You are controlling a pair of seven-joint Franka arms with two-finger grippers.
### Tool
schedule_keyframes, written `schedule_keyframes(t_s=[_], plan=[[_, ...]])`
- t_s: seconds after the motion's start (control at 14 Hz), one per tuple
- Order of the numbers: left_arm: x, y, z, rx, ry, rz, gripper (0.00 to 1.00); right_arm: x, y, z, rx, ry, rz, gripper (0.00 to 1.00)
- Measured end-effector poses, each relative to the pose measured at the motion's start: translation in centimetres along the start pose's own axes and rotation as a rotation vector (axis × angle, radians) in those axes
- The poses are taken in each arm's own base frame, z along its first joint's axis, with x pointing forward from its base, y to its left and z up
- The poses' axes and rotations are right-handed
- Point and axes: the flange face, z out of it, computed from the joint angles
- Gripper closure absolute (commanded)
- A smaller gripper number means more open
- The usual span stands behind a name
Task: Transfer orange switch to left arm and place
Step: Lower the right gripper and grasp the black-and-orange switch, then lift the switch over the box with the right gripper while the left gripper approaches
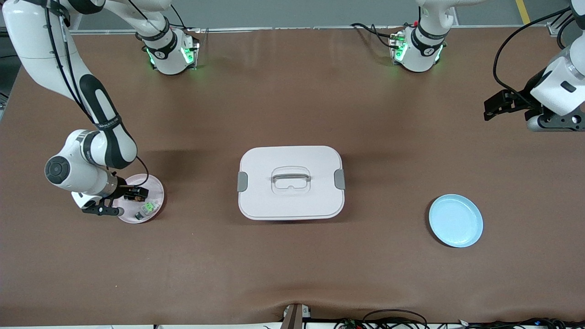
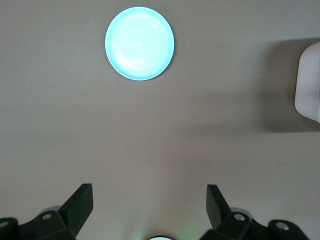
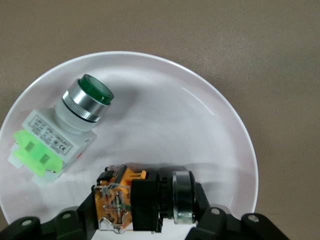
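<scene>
- The right gripper (image 1: 132,195) sits low over the pink plate (image 1: 153,185) at the lower left of the front view, toward the right arm's end of the desk.
- Its jaws are closed on the orange switch (image 3: 135,200), a black blocky part with an orange middle and a silver ring, seen at the bottom center of the right wrist view.
- The orange switch lies in the pink plate (image 3: 200,130), gripped on both sides.
- A green-and-clear component (image 3: 62,132) with a silver collar and green cap lies in the same plate, at the left of the right wrist view, just beside the switch but apart from it.
- In the front view that component (image 1: 147,209) shows at the plate's lower part, nearer to the front camera than the jaws.
- The box (image 1: 291,182), white with a grey handle and 2 grey side clips, sits closed at the center of the front view.
- A blue plate (image 1: 455,220) rests at the lower right of the front view, toward the left arm's end of the desk, well apart from the box.
- The left gripper (image 1: 496,104) waits in the air at the upper right of the front view, over bare desk (image 1: 292,274).
- Its jaws stand wide and hold nothing; the 2 black fingers (image 2: 80,205) frame the bottom of the left wrist view, with the blue plate (image 2: 139,43) at the top center there.
</scene>
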Motion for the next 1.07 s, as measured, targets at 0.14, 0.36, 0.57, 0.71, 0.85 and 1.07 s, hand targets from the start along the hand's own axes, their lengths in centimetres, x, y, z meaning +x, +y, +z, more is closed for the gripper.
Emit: schedule_keyframes(t_s=[0.14, 0.36, 0.57, 0.71, 0.85, 1.07], plan=[[0.0, 0.0, 0.1, 0.0, 0.0, 0.0, 0.0, 0.0, 0.2, 0.0, -0.001, 0.0, 0.003, 1.0], [0.1, 0.0, 0.1, 0.0, 0.006, 0.0, 0.0, -0.1, 0.0, -0.1, 0.048, -0.021, 0.07, 1.0], [0.1, 0.0, 0.1, 0.0, 0.006, 0.001, 0.0, 0.3, -1.5, -1.8, 0.085, -0.059, 0.145, 1.0], [0.1, 0.1, 0.1, 0.0, 0.006, 0.001, 0.0, 0.5, -3.1, -3.6, 0.095, -0.088, 0.192, 1.0], [0.1, 0.1, 0.1, 0.0, 0.006, 0.002, 0.0, 0.5, -5.2, -6.1, 0.104, -0.133, 0.246, 1.0], [0.1, 0.1, 0.0, 0.0, 0.006, 0.001, 0.0, 0.1, -10.5, -10.1, 0.12, -0.171, 0.353, 1.0]])
